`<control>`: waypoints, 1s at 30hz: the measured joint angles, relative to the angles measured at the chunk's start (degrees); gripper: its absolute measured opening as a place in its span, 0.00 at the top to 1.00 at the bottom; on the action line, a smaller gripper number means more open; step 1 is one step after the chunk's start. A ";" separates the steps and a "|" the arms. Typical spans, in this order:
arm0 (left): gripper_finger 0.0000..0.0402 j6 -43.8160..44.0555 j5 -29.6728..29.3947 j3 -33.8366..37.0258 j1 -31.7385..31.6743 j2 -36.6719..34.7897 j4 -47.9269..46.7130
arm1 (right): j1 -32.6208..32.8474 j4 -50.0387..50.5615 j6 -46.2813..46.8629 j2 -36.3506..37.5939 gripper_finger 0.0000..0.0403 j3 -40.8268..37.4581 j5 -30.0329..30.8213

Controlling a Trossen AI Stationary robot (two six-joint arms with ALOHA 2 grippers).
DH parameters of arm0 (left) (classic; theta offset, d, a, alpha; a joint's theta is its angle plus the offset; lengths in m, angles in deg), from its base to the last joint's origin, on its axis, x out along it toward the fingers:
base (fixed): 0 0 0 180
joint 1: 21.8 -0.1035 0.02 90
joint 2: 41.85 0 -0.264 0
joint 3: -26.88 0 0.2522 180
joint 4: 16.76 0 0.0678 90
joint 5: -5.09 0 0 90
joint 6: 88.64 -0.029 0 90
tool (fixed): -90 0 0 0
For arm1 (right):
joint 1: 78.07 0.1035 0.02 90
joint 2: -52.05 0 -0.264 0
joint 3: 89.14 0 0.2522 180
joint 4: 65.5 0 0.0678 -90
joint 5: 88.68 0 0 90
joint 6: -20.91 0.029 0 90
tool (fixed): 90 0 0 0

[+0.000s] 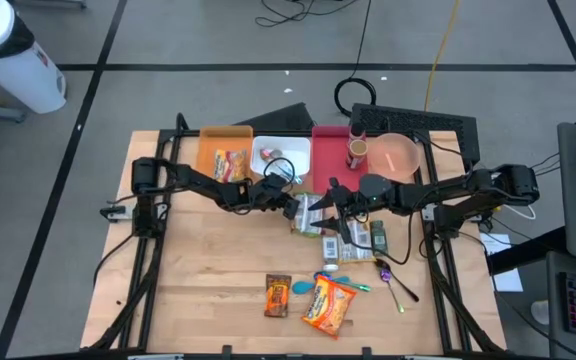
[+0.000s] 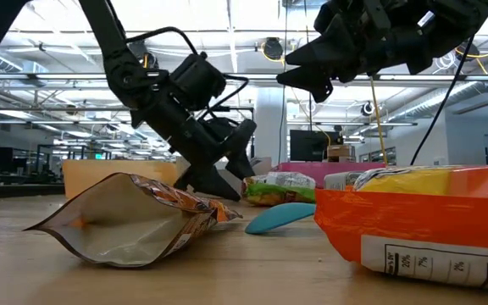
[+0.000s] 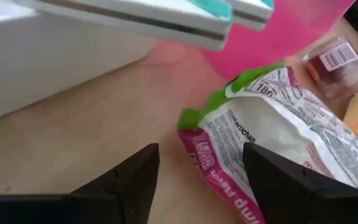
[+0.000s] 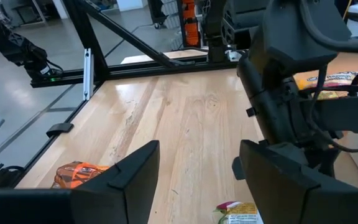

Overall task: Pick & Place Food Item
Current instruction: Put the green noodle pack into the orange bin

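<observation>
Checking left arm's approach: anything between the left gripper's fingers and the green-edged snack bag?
Nothing. In the left wrist view the left gripper is open, the green-edged snack bag lies just ahead, and only its edge and bare wooden table show in the gap.

Counts: three shallow bins (orange (image 1: 211, 140), white (image 1: 280, 148), pink (image 1: 328, 150)), one pink round plate (image 1: 398, 155), one brown cup (image 1: 356, 153), two orange snack bags (image 1: 328, 304), (image 1: 277, 295), two dark robot arms.

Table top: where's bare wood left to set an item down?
The table's left half, between the orange bin and the near edge, is bare. Crowded: packets by the left gripper and right gripper.
</observation>
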 joint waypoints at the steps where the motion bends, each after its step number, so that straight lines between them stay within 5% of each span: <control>1: 0.39 0.18 0.32 -0.03 -0.11 0.43 0.73 | 0.00 -0.03 0.02 0.00 0.47 0.00 0.03; 9: 0.45 -0.07 0.59 -0.10 -0.18 1.63 2.70 | 0.20 -0.02 -0.42 0.00 0.46 0.00 0.04; 20: 0.96 -5.07 4.75 -0.01 -0.09 1.79 6.92 | 0.20 1.05 -1.11 0.00 0.47 0.00 0.04; 30: 0.99 -9.46 9.71 0.01 1.27 -1.19 7.81 | 0.20 1.10 -1.46 0.00 0.47 -0.02 0.06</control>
